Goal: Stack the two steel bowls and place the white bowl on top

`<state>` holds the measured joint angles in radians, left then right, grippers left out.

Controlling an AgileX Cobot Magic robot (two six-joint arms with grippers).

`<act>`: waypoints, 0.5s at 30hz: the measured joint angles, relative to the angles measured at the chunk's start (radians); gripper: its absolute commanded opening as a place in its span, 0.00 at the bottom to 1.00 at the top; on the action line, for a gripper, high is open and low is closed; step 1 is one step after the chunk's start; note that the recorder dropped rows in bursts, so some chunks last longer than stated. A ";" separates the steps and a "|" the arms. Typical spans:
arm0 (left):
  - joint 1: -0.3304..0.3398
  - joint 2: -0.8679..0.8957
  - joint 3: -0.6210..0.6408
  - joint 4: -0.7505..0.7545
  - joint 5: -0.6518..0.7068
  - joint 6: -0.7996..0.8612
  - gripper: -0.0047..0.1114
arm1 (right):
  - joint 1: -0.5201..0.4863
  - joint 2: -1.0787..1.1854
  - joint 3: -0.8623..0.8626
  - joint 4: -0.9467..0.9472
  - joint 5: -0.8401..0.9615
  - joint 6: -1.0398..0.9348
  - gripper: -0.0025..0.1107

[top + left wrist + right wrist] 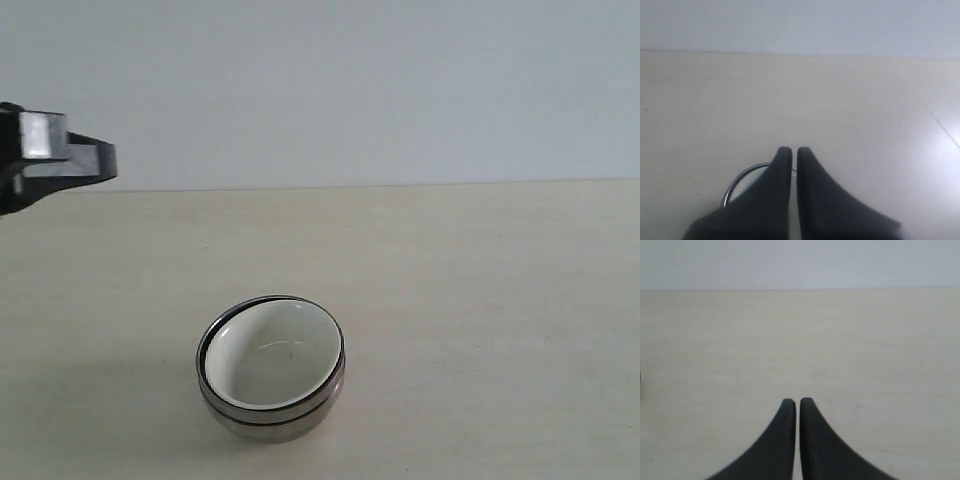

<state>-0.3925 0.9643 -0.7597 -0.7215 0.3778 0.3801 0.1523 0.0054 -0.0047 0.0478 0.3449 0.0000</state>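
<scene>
**A:** We're looking at the near middle of the table (480, 300), and we're seeing the two steel bowls (272, 425) sitting nested one inside the other, both upright.

**B:** And we're spotting the white bowl (270, 355) sitting inside the upper steel one, cream inside facing up, its rim showing just within the steel rim.

**A:** So we're watching one single stack here, white on top. Now, the arms. Where are we finding the left gripper (790, 151)?

**B:** In the exterior view we're catching it hanging in the air at the far left edge, up and to the left of the stack and well apart from it. It's touching nothing.

**A:** From its own wrist camera we're seeing the two black fingers (775, 190) pressed nearly together, only a sliver showing between them, and they're gripping nothing. A curved shiny rim is peeking out beside one of them, lower down.

**B:** And the right gripper (797, 402)? We're not getting it in the exterior view at all.

**A:** We're only getting it from its own wrist camera. The fingers are drawn together with a thin slit between, and they're carrying nothing. Beyond them the pale table is running out to the light wall (800, 262).

**B:** How high it's hanging over the table, we're not able to tell.
</scene>
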 measured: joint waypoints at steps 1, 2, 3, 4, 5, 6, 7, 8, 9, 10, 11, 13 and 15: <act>0.000 -0.044 0.030 -0.014 -0.010 0.000 0.07 | 0.000 0.000 0.000 0.000 0.000 0.000 0.02; 0.000 -0.078 0.058 -0.023 -0.016 0.000 0.07 | 0.000 0.000 0.000 0.000 0.000 0.000 0.02; 0.000 -0.120 0.086 -0.030 -0.021 0.000 0.07 | 0.000 0.000 0.000 0.000 0.000 0.000 0.02; 0.000 -0.159 0.111 -0.035 -0.021 0.000 0.07 | 0.000 0.000 0.000 0.000 0.000 0.000 0.02; 0.000 -0.197 0.129 -0.037 -0.021 0.000 0.07 | 0.000 0.000 0.000 0.000 0.000 0.000 0.02; 0.000 -0.232 0.149 -0.039 -0.021 0.000 0.07 | 0.000 0.000 0.000 0.000 0.000 0.000 0.02; 0.000 -0.265 0.165 -0.041 -0.021 0.000 0.07 | 0.000 0.000 0.000 0.000 0.000 0.000 0.02; 0.000 -0.284 0.172 -0.041 -0.021 0.000 0.07 | 0.000 0.000 0.000 0.000 0.000 0.000 0.02; 0.000 -0.319 0.181 -0.041 -0.019 0.000 0.07 | 0.000 0.000 0.000 0.000 0.000 0.000 0.02; 0.000 -0.344 0.183 -0.041 -0.019 0.000 0.07 | 0.000 0.000 0.000 0.000 0.000 0.000 0.02; 0.000 -0.362 0.185 -0.041 -0.019 0.000 0.07 | 0.000 0.000 0.000 0.000 0.000 0.000 0.02; 0.000 -0.403 0.185 -0.043 -0.019 0.000 0.07 | 0.000 0.000 0.000 0.000 0.000 0.000 0.02; 0.000 -0.435 0.185 -0.043 -0.019 0.000 0.07 | 0.000 0.000 0.000 0.000 0.000 0.000 0.02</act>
<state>-0.3925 0.5289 -0.5748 -0.7650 0.3592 0.3801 0.1523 0.0054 -0.0047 0.0478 0.3449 0.0000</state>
